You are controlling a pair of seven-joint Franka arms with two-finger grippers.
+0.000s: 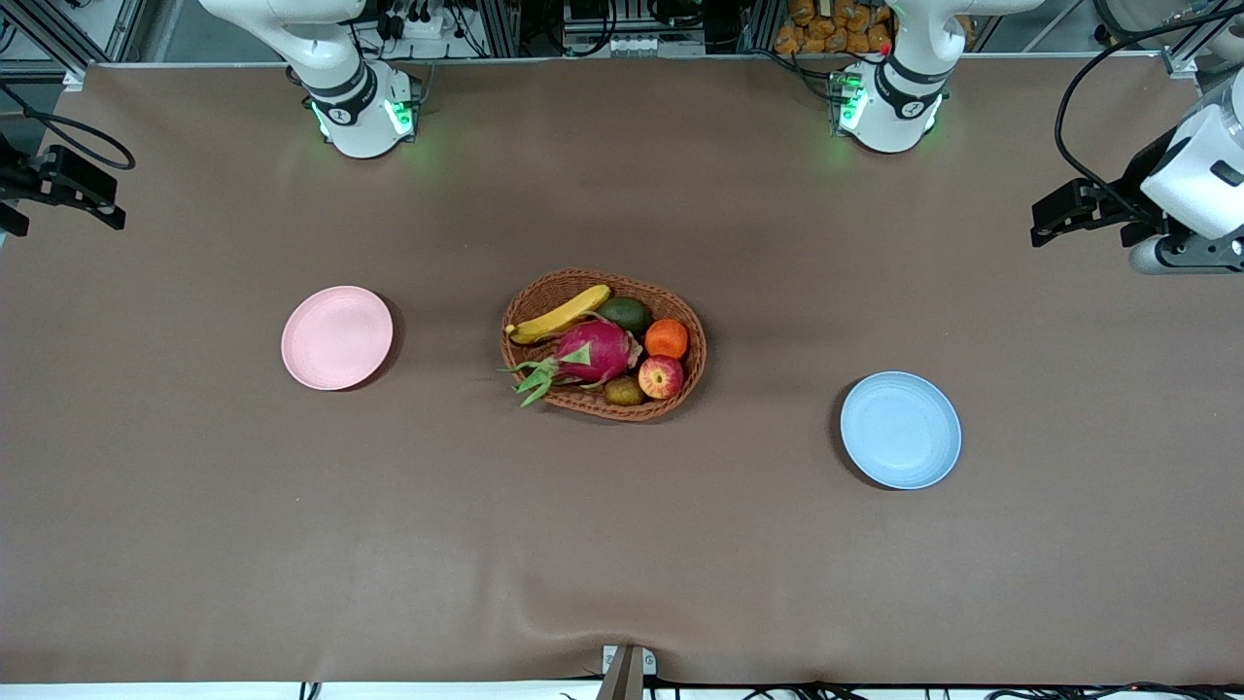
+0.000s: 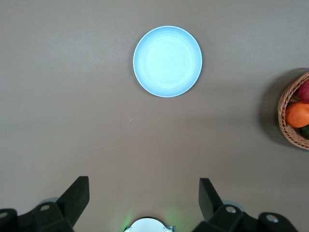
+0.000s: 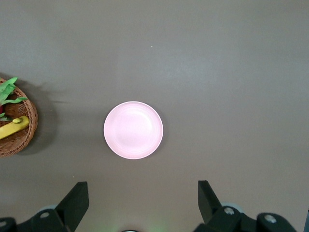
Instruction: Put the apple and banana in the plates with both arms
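A brown woven basket (image 1: 702, 352) at mid-table holds the yellow banana (image 1: 561, 314) and the red-and-yellow apple (image 1: 661, 376). The pale pink plate (image 1: 336, 337) lies bare toward the right arm's end. The pale blue plate (image 1: 900, 430) lies bare toward the left arm's end. My left gripper (image 2: 144, 186) hangs high over bare table between its base and the blue plate (image 2: 167, 61), open and empty. My right gripper (image 3: 142, 188) hangs likewise short of the pink plate (image 3: 133, 129), open and empty. The banana's tip (image 3: 12, 128) shows at the right wrist view's edge.
In the basket also lie a magenta dragon fruit (image 1: 593, 352), an orange (image 1: 667, 337), a green avocado (image 1: 627, 313) and a brown kiwi (image 1: 623, 391). Brown cloth covers the table, with a small wrinkle at the edge nearest the front camera.
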